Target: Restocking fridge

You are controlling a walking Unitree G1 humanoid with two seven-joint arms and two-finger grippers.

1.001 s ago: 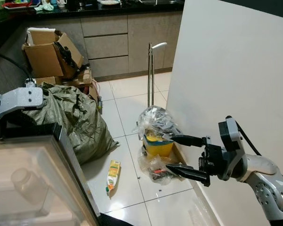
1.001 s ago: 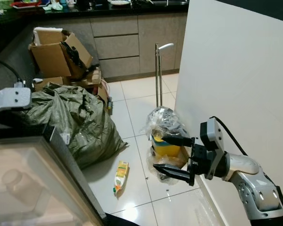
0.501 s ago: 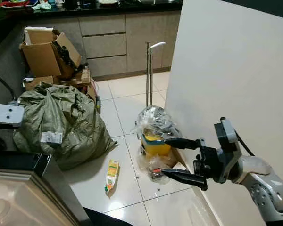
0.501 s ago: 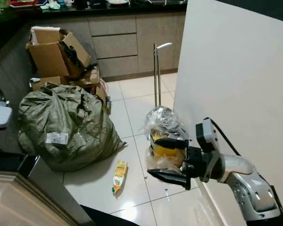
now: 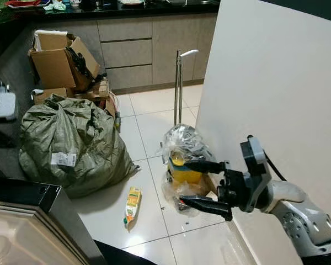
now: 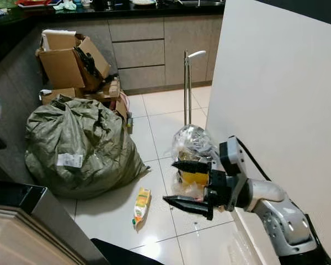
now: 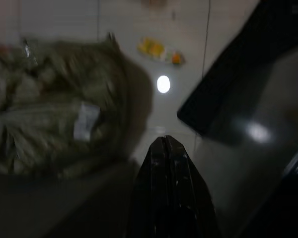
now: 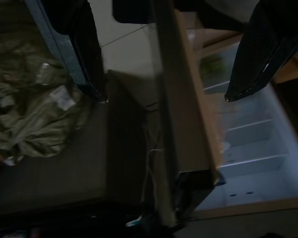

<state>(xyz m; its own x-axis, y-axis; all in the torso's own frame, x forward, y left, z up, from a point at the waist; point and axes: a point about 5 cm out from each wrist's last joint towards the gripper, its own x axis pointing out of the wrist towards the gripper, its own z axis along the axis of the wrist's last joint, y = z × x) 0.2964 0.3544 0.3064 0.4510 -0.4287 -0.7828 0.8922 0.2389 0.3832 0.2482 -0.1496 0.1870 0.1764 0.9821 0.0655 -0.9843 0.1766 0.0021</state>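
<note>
Lying at lower centre, the juice carton point(image 5: 132, 205) looks light, crushable; grip its flat sides. Right gripper point(image 5: 199, 184) gapes wide, left gripper point(image 7: 167, 148) closed.

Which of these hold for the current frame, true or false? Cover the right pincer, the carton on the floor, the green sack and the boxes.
1. The right pincer is open and holds nothing. True.
2. The small yellow-orange drink carton stands upright on the white tiled floor. False: it lies flat on its side.
3. The big olive-green woven sack sits on the floor to the robot's left of the carton. True.
4. The open brown cardboard boxes are stacked in front of the sack, nearer the robot. False: they sit behind it, by the grey kitchen cabinets.
5. The left pincer has its fingers spread wide. False: they are pressed together.
</note>
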